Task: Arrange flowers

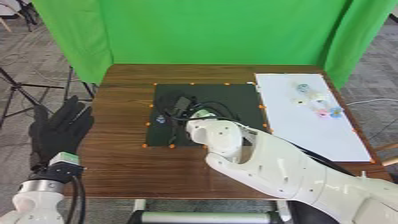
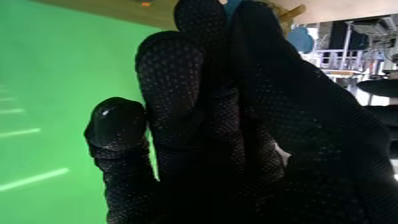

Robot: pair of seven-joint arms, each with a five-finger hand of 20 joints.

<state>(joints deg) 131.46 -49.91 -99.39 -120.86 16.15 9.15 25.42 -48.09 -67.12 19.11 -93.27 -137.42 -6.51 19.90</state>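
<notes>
My right hand (image 1: 182, 106) is over the black mat (image 1: 206, 92), fingers partly lost against it, with a small pale blue flower (image 1: 161, 119) by its left side. In the right wrist view, my right hand (image 2: 209, 135) has its thumb and fingers close together, pinching a flower with blue petals (image 2: 300, 40) and a brownish middle (image 2: 289, 14) at their tips; the stem is hidden. Several pale, pink and blue flowers (image 1: 322, 113) lie on the white board (image 1: 306, 138). My left hand (image 1: 60, 127) is held off the table's left side, fingers straight.
Orange marks edge the mat on the brown table (image 1: 120, 145). A green curtain (image 1: 222, 32) hangs behind the table's far edge. Black cables (image 1: 213, 107) run around my right wrist, and the right forearm crosses the front right part of the table.
</notes>
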